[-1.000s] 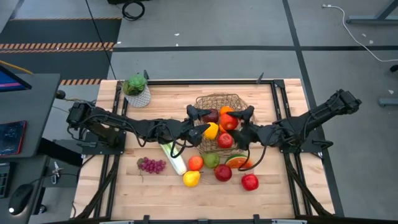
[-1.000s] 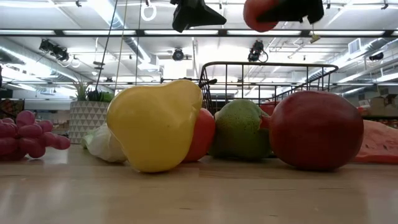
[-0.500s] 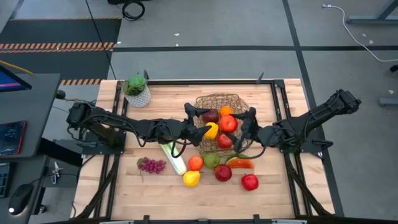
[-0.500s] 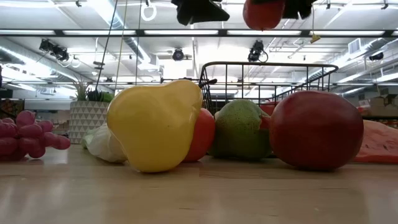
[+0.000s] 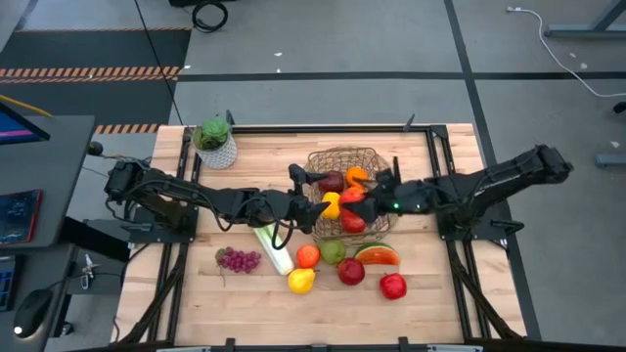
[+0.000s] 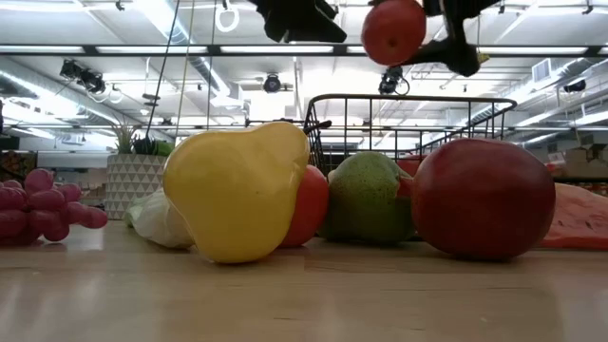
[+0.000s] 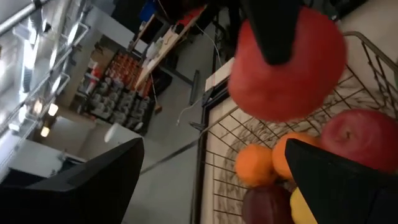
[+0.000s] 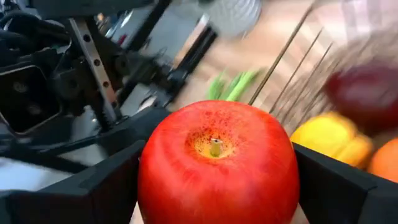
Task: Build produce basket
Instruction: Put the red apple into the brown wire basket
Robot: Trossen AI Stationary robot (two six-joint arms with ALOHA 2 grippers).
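Butcher-block table [image 5: 196, 293] in front, and the right gripper [image 5: 358, 196] hangs over the basket [image 5: 344, 158], fingers spread wide around a red apple [image 8: 214, 165] clamped between them. Left gripper [image 5: 311, 186] gapes open, holding nothing, at the basket's left rim. Fruit inside is half hidden under both arms. Near the front edge lie grapes [image 5: 238, 259], a pear [image 5: 301, 281], a watermelon slice [image 5: 376, 254].

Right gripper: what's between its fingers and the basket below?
Only the red apple that the right gripper holds, as its wrist view shows; in the low view it hangs clear above the basket rim.
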